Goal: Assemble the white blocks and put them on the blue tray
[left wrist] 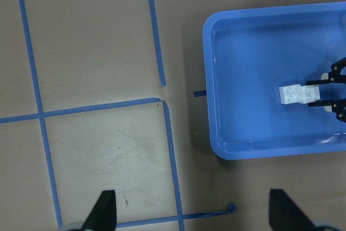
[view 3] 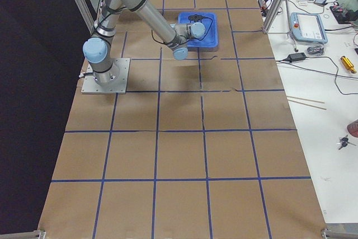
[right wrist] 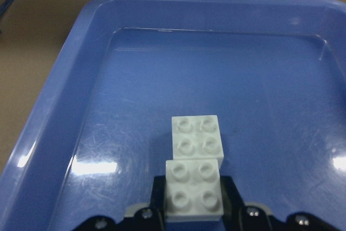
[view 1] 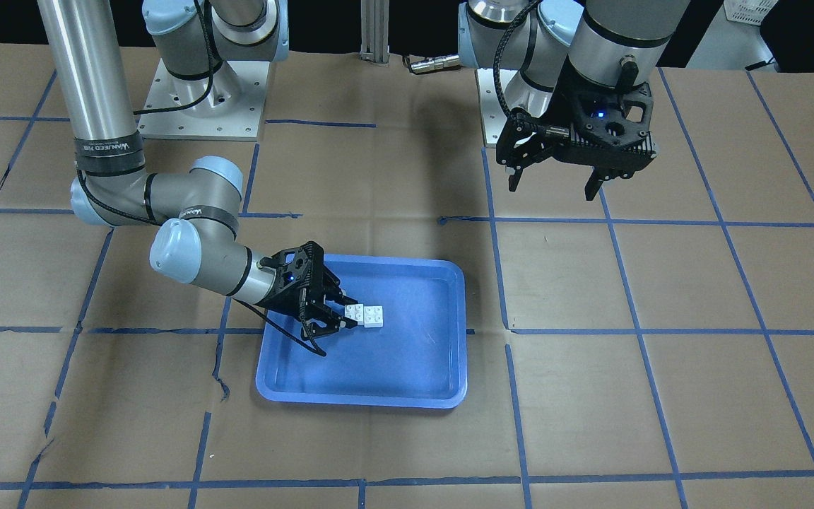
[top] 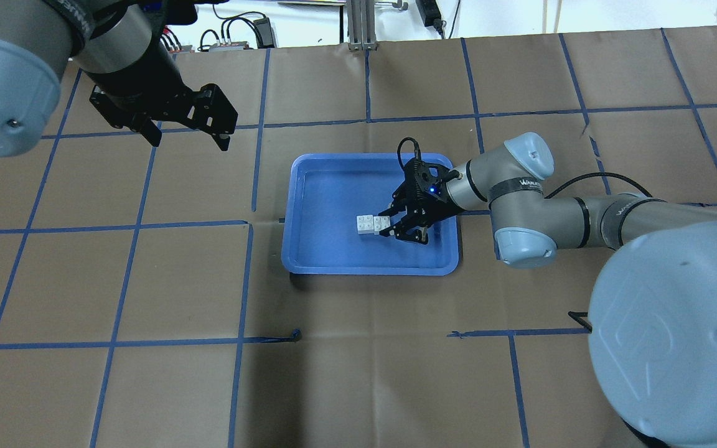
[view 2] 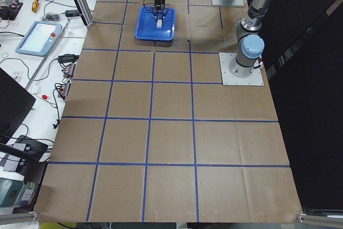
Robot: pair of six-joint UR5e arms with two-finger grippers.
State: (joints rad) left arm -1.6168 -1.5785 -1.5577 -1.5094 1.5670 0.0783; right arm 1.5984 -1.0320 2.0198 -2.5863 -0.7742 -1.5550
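Note:
Two white blocks (view 1: pixel 364 314) lie side by side, studs up, on the floor of the blue tray (view 1: pixel 393 367). My right gripper (view 1: pixel 342 309) reaches low into the tray from its robot-right side. Its fingers sit tight against both sides of the nearer block (right wrist: pixel 193 190), while the farther block (right wrist: pixel 195 136) touches it. In the overhead view the blocks (top: pixel 371 224) are near the tray's (top: pixel 333 249) middle, at the right gripper (top: pixel 388 223). My left gripper (top: pixel 189 142) is open and empty, high above the paper, away from the tray.
Brown paper with a blue tape grid (top: pixel 358 348) covers the table. The arm bases' mounting plates (view 1: pixel 202 99) stand at the robot's edge. A side bench with cables and a teach pendant (view 2: pixel 40 33) runs along the table.

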